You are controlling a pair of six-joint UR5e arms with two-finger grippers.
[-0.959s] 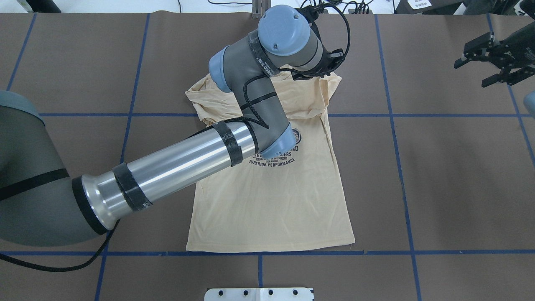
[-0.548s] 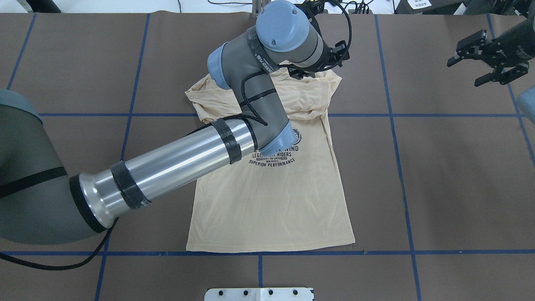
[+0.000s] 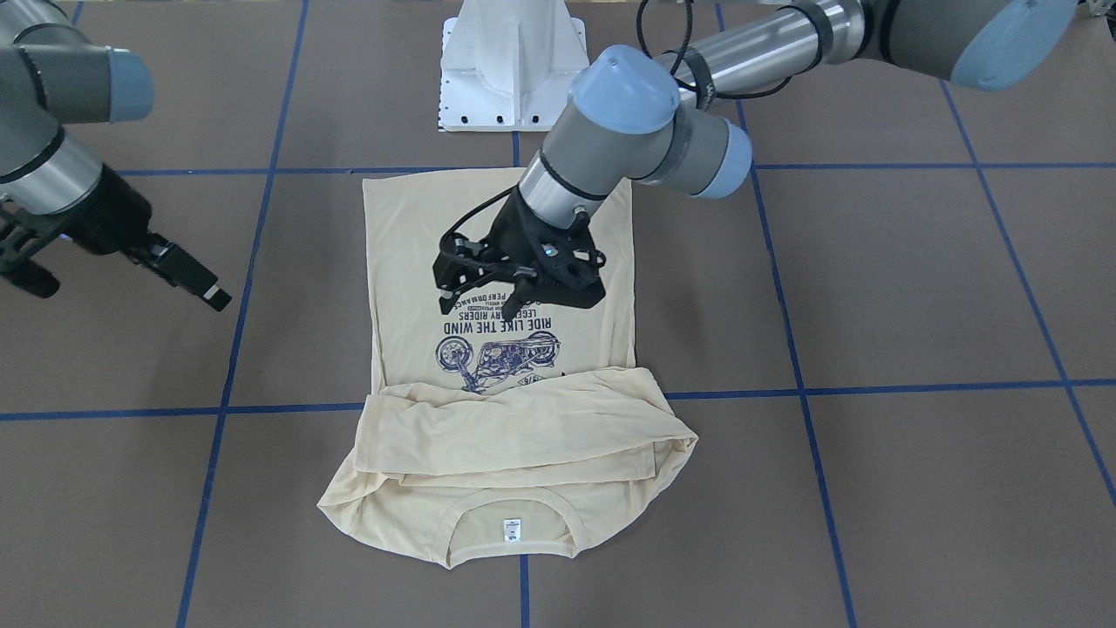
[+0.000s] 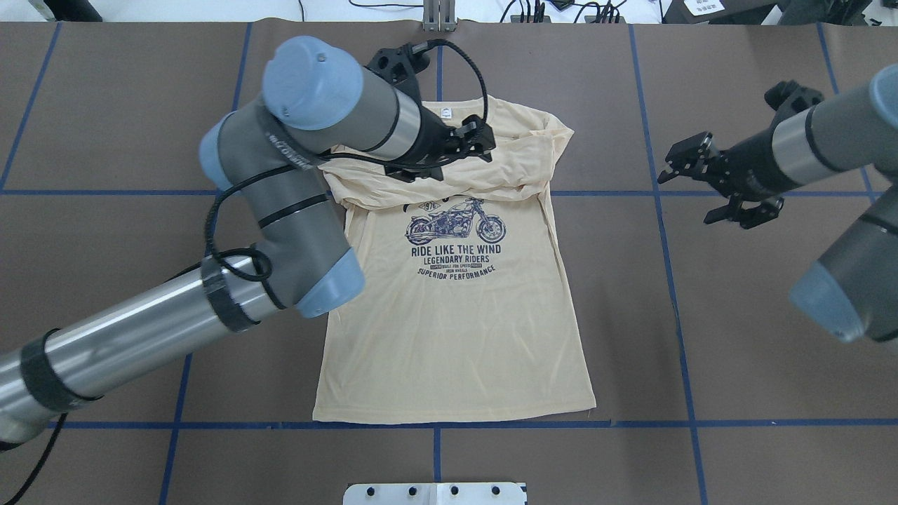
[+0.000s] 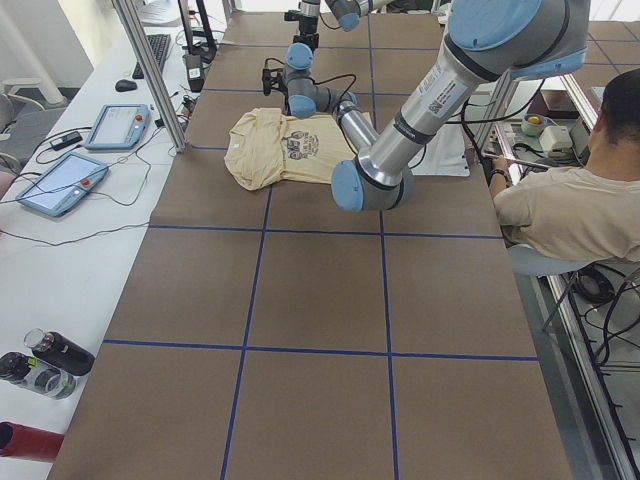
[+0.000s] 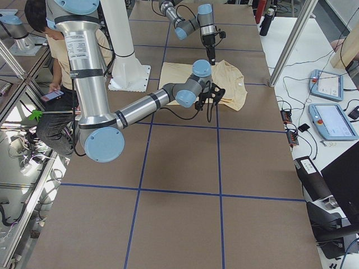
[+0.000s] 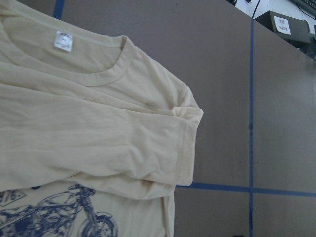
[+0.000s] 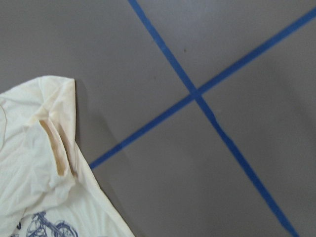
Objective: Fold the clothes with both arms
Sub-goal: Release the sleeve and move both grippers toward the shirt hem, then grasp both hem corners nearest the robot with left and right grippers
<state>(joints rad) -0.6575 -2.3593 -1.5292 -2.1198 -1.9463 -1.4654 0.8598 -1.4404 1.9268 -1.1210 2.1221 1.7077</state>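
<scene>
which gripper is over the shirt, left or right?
The left gripper: it hangs above the printed upper part of the T-shirt, jaws open. The right gripper, also open, is off to the shirt's side, over the bare table.

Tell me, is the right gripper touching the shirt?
Apart. The overhead view shows the right gripper hanging well off the shirt, with bare brown table between them.

T-shirt (image 4: pixel 456 330) on table (image 4: pixel 736 351), left claw (image 3: pixel 479 301) above
</scene>
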